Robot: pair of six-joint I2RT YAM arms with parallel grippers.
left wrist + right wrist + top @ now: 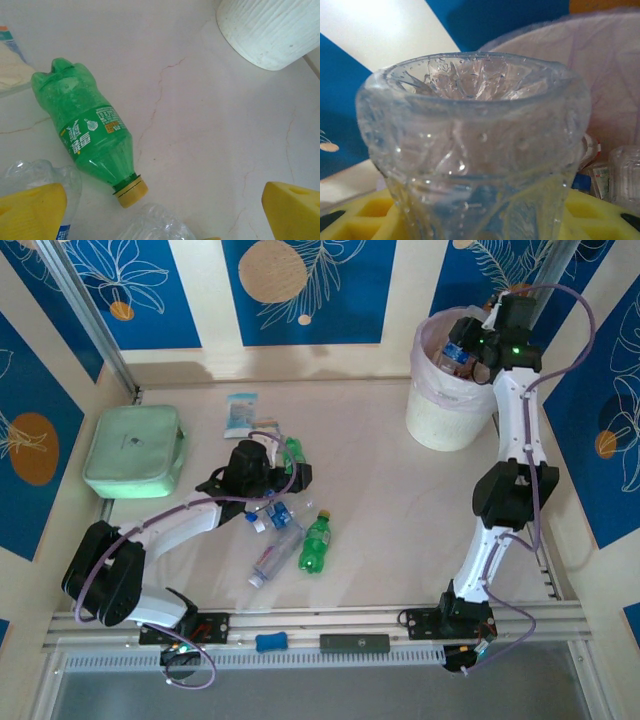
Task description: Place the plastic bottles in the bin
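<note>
Your right fingers (600, 215) are clamped on a clear plastic bottle (470, 150) over the far-right bin (440, 425); bring it well inside the rim before you let go. Your left fingers (32, 210) stand apart, just near of the green bottle (87, 135) lying on the tabletop (210, 130).
</note>
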